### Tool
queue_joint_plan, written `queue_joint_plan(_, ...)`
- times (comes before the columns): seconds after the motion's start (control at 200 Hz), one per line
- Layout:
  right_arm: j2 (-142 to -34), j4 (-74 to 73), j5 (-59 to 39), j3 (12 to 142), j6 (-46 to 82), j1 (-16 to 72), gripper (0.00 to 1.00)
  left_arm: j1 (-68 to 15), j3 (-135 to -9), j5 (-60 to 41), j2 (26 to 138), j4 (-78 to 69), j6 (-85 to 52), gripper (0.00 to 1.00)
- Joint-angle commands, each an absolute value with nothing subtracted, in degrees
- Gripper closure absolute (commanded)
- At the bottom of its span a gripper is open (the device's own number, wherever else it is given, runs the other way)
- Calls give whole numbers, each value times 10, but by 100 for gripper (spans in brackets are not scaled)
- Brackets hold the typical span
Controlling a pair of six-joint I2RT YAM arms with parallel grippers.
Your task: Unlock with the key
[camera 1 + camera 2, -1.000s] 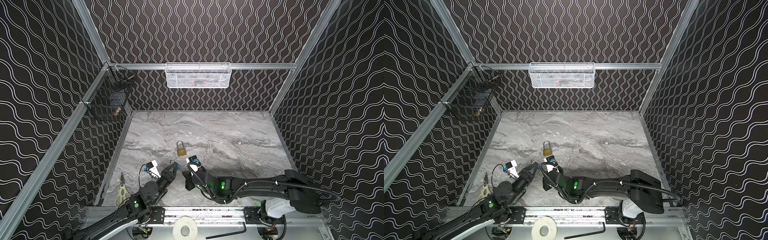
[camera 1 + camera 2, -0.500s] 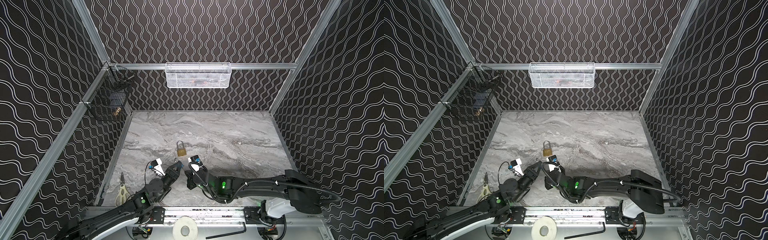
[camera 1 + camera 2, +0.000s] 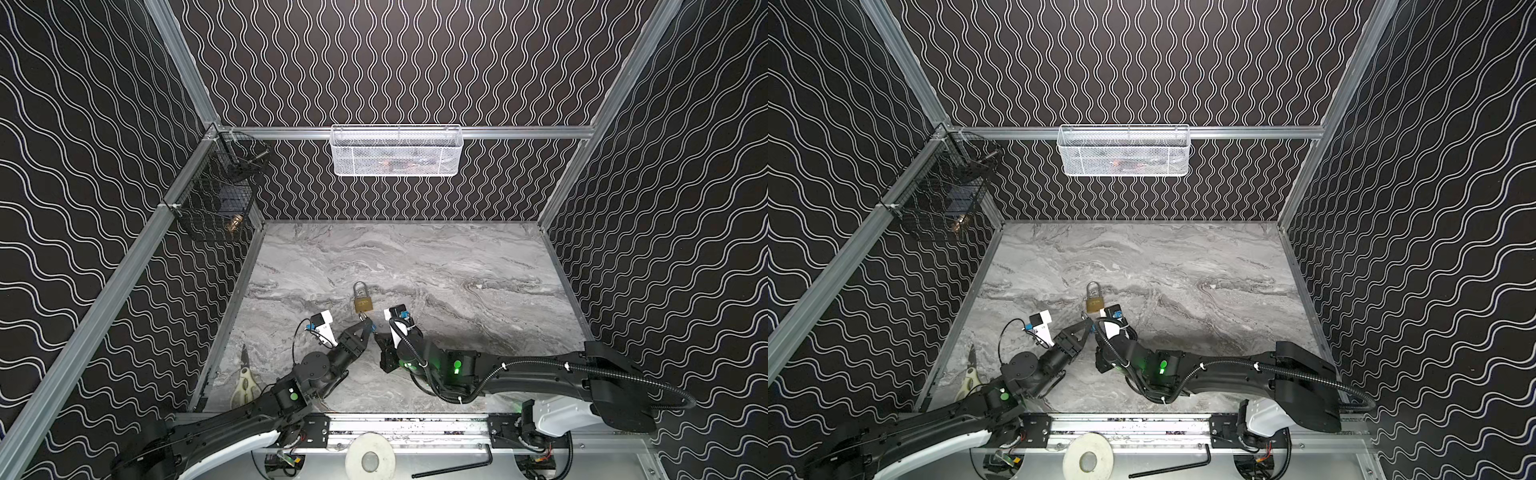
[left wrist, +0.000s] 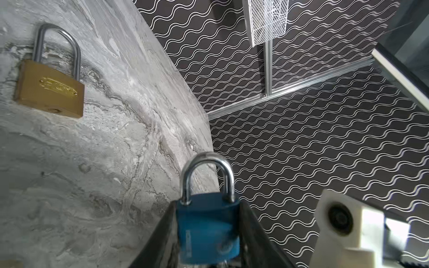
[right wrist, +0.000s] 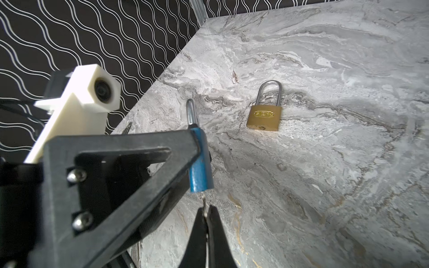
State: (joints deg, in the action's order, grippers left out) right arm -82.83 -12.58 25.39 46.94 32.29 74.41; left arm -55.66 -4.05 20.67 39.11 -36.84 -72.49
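Two robot arms meet low over a grey marble-patterned table [image 3: 457, 257].

The left gripper [image 3: 365, 327] is clamped on the body of a small blue padlock [image 4: 207, 229]. One finger presses each narrow side, and the steel shackle points sideways, across the line of the fingers. Both shackle legs sit down in the body, so the lock looks locked.

The right gripper [image 5: 205, 217] has its fingers pressed together on a thin silver key [image 5: 203, 200]. The key's blade runs straight out past the fingertips and meets the underside of the blue padlock. I cannot tell how deep it sits.

To my eye the step in hand is getting the key into the keyhole. The next move calls for pushing the key fully home along its own line. The right wrist then has to twist while the left grip holds hard enough that the body does not spin with it.

A brass padlock [image 5: 264, 116] lies flat on the table beyond both sets of fingertips, apart from them. Its oval embossed badge is too small to read. Faint stamped marks on the blue padlock's face are blurred. I can read no other writing.
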Motion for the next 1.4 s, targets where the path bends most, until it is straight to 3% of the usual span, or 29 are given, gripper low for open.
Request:
queue_joint_plan(0.0,-823,-233,256,482,313,743,100,-561,-38,83,409,-414,-713,100)
queue_joint_plan(0.185,-789,-281,230,430,317,734,100,-561,-36,89,409,-431,-701,100)
queue_joint_plan(0.275,-775,-315,125,405,311,706,100,-561,-42,85,397,-424,-674,100)
queue_joint_plan(0.651,-765,-536,-106,330,335,667,100,-560,-54,59,349,-410,-609,100)
queue_joint_plan(1.046,-755,-566,-119,316,341,659,100,-560,-55,37,408,-495,-608,100)
queue_joint_plan(1.396,-762,-617,-150,307,356,643,100,-560,-50,19,385,-503,-592,100)
